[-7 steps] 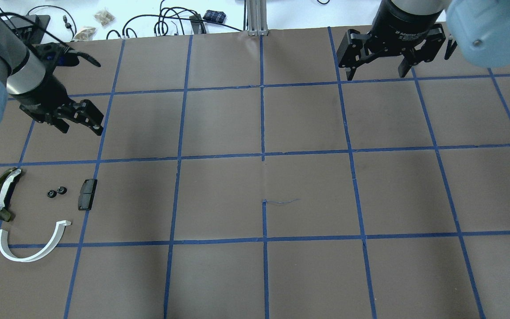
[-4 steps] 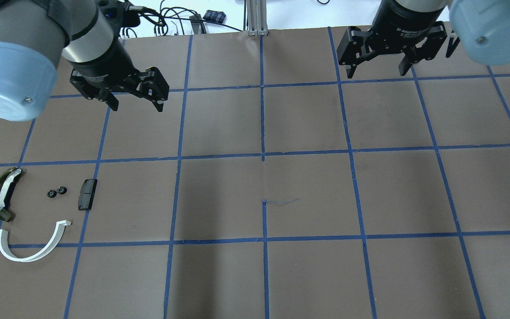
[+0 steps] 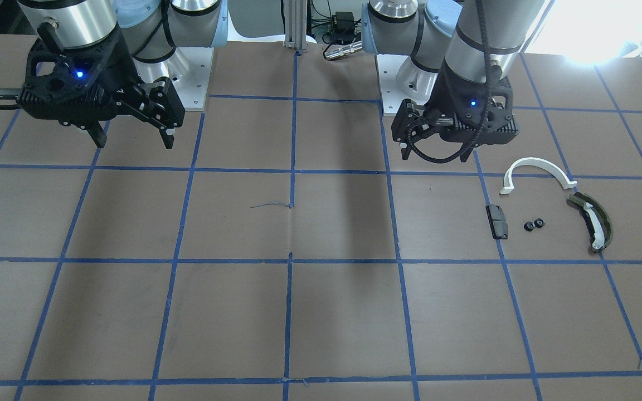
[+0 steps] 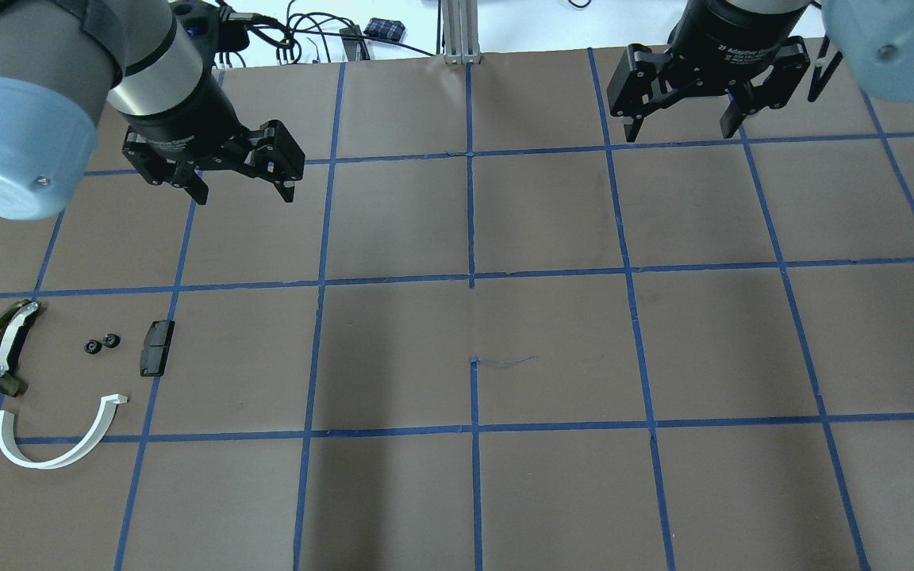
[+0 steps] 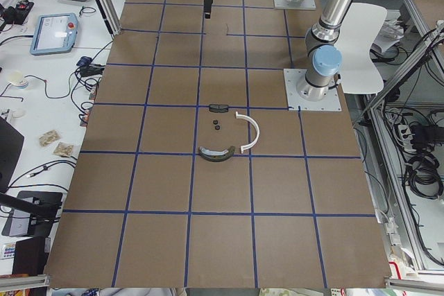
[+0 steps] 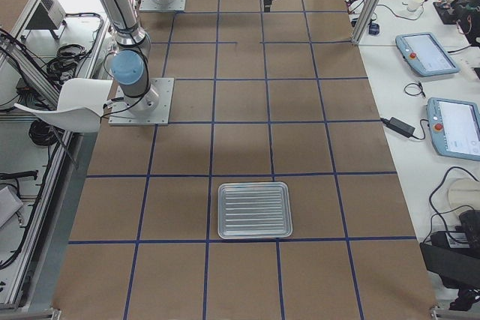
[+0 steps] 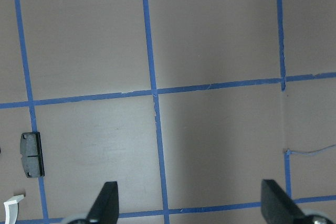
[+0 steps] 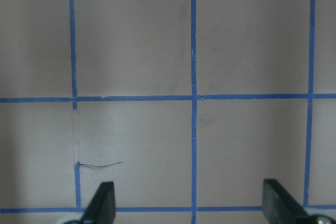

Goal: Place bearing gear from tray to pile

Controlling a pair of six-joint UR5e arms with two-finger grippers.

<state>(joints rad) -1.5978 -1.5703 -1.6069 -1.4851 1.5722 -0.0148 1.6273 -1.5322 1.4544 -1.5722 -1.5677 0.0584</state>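
Observation:
The pile lies at the table's left: a white half-ring arc (image 4: 56,444), a black pad (image 4: 155,347), an olive curved shoe (image 4: 3,357) and two small black bearing gears (image 4: 101,344), also in the front view (image 3: 534,225). The silver ribbed tray (image 6: 253,209) shows whole only in the exterior right view; I see nothing lying in it. My left gripper (image 4: 244,190) hangs open and empty, well beyond the pile. My right gripper (image 4: 679,127) is open and empty at the far right. Both wrist views show bare fingertips over the mat.
Blue tape lines grid the brown mat. Cables (image 4: 290,40) and an aluminium post (image 4: 457,32) sit at the table's far edge. A loose thread (image 4: 505,361) lies mid-table. Teach pendants (image 6: 427,54) lie on the side bench.
My left arm swung from the table's left edge up and to the right, and is still moving. Its gripper stayed open. The right gripper barely shifted.

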